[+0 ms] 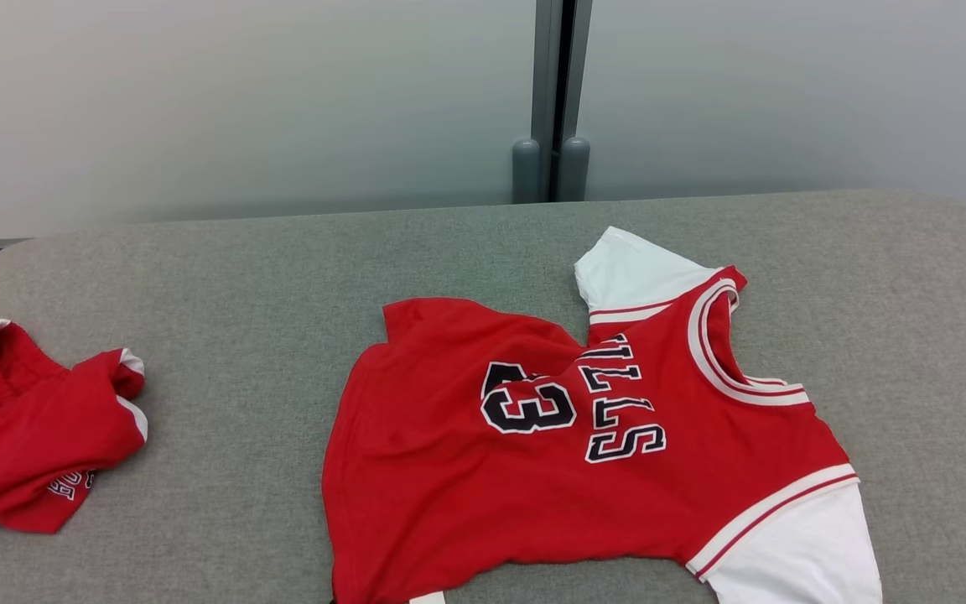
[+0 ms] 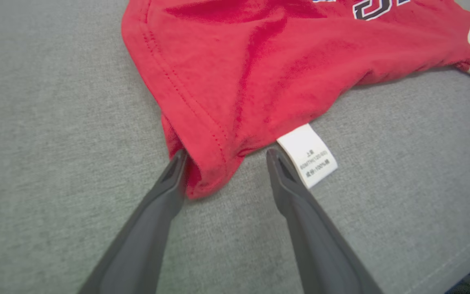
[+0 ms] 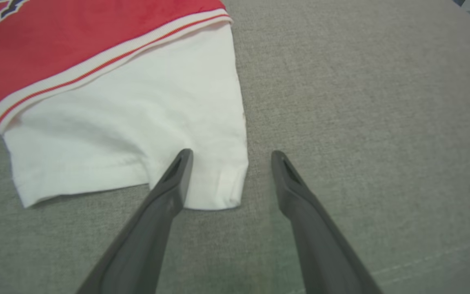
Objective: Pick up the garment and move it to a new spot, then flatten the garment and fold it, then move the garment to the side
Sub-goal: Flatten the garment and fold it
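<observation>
The garment [image 1: 584, 436] is a red jersey with white sleeves and the number 23, lying spread but wrinkled on the grey table, neck toward the right. In the left wrist view my left gripper [image 2: 225, 155] stands open over the jersey's red hem corner [image 2: 206, 171], with that corner between its fingers and a white care label [image 2: 308, 155] beside the right finger. My right gripper [image 3: 229, 157] is open at the corner of the white sleeve [image 3: 137, 122], whose corner lies between the two fingers.
A second red garment [image 1: 30, 428] lies crumpled at the table's left edge. The grey fabric-covered table [image 1: 240, 294] has bare room at the back and right. Behind it stand pale wall panels with a dark post [image 1: 552, 101].
</observation>
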`<state>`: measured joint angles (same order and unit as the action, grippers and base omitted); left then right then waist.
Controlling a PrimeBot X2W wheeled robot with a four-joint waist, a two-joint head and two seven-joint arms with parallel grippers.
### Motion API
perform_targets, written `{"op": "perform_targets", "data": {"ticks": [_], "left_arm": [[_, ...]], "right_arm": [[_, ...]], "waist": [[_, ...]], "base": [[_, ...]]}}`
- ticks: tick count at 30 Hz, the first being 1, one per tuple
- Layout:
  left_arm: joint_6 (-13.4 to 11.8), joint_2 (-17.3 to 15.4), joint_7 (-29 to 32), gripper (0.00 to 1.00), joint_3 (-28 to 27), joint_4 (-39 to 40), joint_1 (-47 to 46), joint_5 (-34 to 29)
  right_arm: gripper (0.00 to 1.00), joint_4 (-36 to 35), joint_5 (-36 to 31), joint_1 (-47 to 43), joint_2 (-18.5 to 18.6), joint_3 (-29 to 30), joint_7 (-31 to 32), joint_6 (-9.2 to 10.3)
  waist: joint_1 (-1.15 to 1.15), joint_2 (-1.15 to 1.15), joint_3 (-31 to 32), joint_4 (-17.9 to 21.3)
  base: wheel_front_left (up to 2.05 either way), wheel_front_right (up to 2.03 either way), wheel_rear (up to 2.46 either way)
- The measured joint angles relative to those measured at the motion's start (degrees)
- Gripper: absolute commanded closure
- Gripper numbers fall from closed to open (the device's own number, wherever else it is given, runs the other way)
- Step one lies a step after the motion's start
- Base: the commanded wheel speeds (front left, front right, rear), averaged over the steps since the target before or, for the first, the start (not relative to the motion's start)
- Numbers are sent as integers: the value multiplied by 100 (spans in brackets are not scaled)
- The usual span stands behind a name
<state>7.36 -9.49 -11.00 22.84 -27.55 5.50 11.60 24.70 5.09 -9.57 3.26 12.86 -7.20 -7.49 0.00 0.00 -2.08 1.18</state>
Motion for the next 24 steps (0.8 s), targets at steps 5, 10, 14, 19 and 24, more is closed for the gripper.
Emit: {"op": "perform_targets", "data": {"ticks": [5, 10, 14, 19, 24], "left_arm": [[-58, -27, -29, 0, -2, -58, 31, 32], [-57, 27, -29, 0, 68, -104, 2, 67], [-49, 48, -46, 0, 179, -136, -131, 102], [-41, 92, -70, 27, 174, -299, -285, 241], [-30, 96, -163, 100, 174, -388, -424, 310]], "right_arm": [[0, 189, 60, 1, -14, -69, -47, 0], [0, 322, 116, 32, -14, -133, -87, 0], [0, 419, 163, 97, -9, -210, -97, 7], [78, 483, 229, 164, 0, -315, -99, 10], [100, 485, 385, 232, -24, -486, -222, 4]], "waist": [[0, 0, -12, -30], [0, 0, -15, -55], [0, 0, -16, -34], [0, 0, -50, 20], [0, 0, -48, 59]], "base": [[0, 0, 0], [0, 0, 0], [0, 0, 0], [0, 0, 0], [0, 0, 0]]}}
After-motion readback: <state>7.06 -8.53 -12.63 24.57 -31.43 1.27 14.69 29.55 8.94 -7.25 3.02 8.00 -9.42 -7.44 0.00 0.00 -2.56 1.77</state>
